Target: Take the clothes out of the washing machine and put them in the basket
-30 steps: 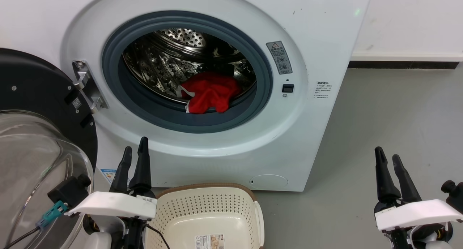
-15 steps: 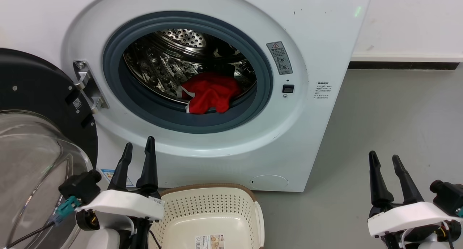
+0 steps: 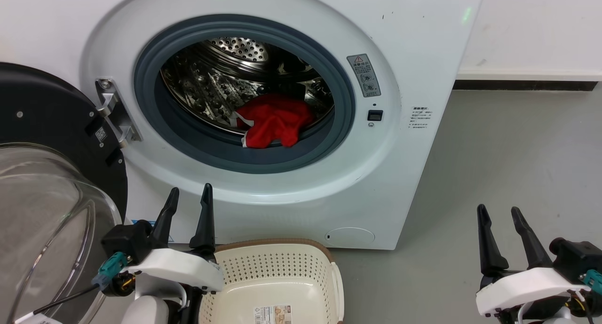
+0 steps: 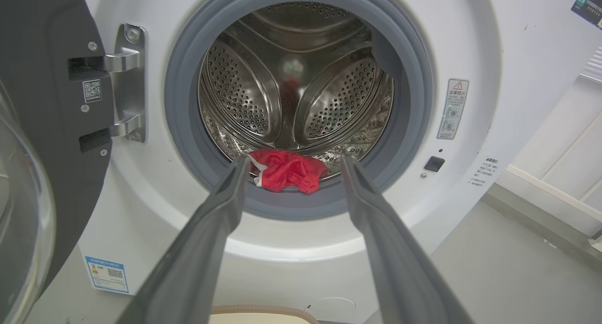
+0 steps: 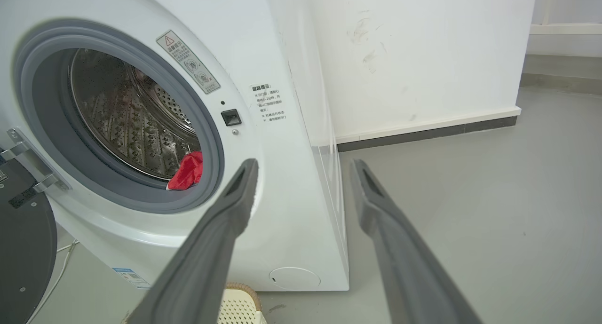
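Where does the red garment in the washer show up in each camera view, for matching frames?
Head view: the clothes sit just above centre, low in the opening of the washing machine.
Left wrist view: the clothes sit at centre, low in the opening.
Right wrist view: the clothes peek out left of centre, behind the grey ring.
Shared landmark: the warning sticker right of the opening.

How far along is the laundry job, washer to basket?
Done: the door of the washing machine stands open, and the basket waits in front. In hand: nothing; the left hand and right hand are both open, low, outside the drum. Left: the clothes lie at the drum's front lip, yet to be grasped, lifted out and dropped in the basket.
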Motion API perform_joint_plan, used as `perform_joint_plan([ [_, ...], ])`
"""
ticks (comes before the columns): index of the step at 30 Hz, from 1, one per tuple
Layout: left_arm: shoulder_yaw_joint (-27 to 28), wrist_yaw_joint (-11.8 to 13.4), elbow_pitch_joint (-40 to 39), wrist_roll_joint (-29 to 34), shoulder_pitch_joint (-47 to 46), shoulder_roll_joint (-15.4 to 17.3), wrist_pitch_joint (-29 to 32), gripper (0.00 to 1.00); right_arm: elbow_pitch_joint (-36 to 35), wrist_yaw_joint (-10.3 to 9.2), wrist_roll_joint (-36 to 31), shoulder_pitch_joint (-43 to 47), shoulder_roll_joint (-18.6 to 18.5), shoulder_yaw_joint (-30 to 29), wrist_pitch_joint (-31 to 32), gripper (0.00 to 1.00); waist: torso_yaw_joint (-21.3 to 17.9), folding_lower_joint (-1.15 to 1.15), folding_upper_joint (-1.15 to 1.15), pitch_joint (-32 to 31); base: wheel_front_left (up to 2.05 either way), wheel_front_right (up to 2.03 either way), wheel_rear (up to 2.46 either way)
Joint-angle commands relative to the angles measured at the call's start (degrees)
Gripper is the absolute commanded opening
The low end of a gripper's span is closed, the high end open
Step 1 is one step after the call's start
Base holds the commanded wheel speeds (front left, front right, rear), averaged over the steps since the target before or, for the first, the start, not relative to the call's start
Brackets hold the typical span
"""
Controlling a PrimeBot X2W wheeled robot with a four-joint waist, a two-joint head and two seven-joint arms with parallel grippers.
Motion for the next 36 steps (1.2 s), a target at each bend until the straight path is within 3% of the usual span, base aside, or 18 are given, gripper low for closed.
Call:
perform_joint_plan([
  [1,-0.1,0.2,0.0,1.4,-1.1,0.1,-0.4,1.0,-0.2,-0.01,-1.3,0.0,0.0,0.0,-0.5,1.0,0.0,0.0,0.0,0.0,0.0,0.0,0.0],
  [36,-0.9,1.3,3.6,17.6,-2.4,0.0,-4.7,1.0,2.0,-0.02,-18.1,0.3,0.1,-0.1,-2.3,1.0,0.3,0.0,0.0,0.1,0.0,0.0,0.0],
])
